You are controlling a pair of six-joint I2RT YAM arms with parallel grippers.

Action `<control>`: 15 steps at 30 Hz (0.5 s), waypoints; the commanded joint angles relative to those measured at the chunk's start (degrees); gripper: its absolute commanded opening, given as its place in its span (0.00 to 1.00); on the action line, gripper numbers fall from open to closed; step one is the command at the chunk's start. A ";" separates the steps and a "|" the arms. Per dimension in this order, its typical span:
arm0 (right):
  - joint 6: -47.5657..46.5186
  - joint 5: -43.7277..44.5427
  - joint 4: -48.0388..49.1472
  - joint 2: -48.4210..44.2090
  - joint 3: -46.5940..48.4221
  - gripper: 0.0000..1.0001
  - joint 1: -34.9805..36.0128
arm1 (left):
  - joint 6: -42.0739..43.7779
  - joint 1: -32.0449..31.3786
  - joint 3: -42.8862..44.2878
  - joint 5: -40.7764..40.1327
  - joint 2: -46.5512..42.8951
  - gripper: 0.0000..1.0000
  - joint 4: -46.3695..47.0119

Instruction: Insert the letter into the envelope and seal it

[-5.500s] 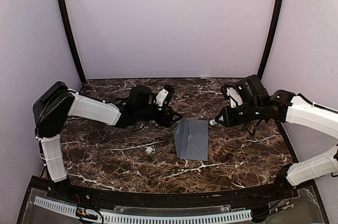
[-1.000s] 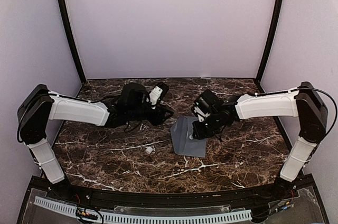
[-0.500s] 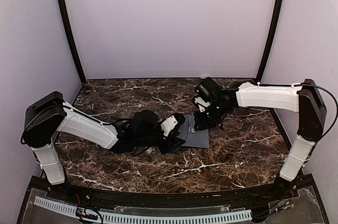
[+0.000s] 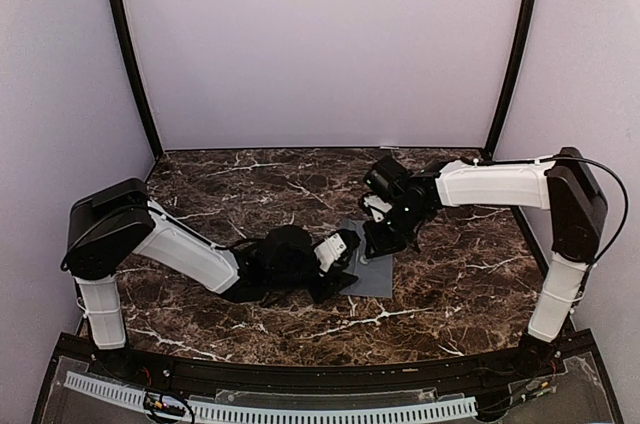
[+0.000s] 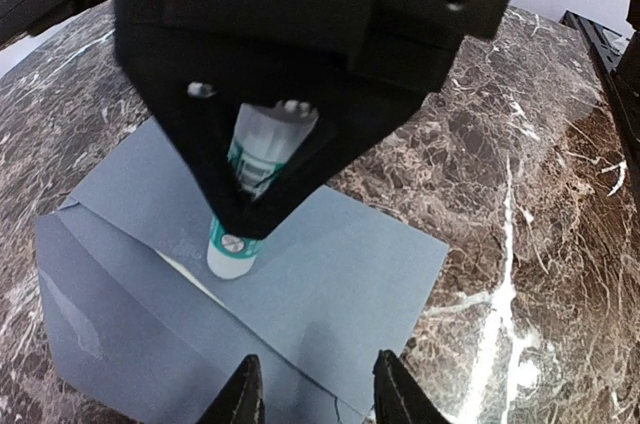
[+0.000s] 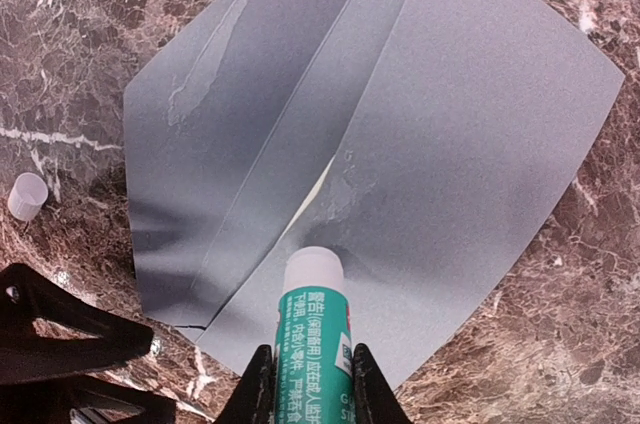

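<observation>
Low over the left of the marble table point(image 4: 200, 184), my left gripper point(image 5: 318, 391) sits with its jaws spread and nothing between them, the tips above the envelope's near edge. I judge it is there to pin the paper so it does not slide under the glue; whether the tips actually touch the paper I cannot tell. Just off the envelope's corner on that side lies a small white cap point(image 6: 27, 195), apart from everything, presumably set down out of the way.

Next comes the grey envelope point(image 6: 470, 134), flat on the marble with its flap point(image 6: 250, 124) lying open beside the body. The letter point(image 6: 313, 192) is already inside: only a thin cream sliver shows in the slit where flap meets pocket.

On the right, my right gripper point(image 6: 310, 389) is clenched around a green glue stick point(image 6: 314, 324), held upright with its white tip pressed down on the envelope. That tip lands right beside the cream sliver, at the flap's edge, which is where glue is needed before the flap folds over. The sealing step seems under way; the fold itself is not yet done.
</observation>
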 commanded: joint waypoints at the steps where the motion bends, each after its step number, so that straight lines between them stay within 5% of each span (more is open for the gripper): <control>1: -0.39 -2.22 1.12 0.78 0.27 0.00 -0.32 | 0.24 -1.57 3.38 -0.76 3.48 0.36 -0.33; 5: -0.19 -2.06 1.21 1.07 0.31 0.00 -0.32 | -0.13 -2.52 4.55 -6.38 5.90 0.25 -0.80; 15: -0.19 -0.86 1.63 2.96 0.71 0.00 -0.64 | -1.14 -2.65 3.71 -7.28 9.17 0.15 0.89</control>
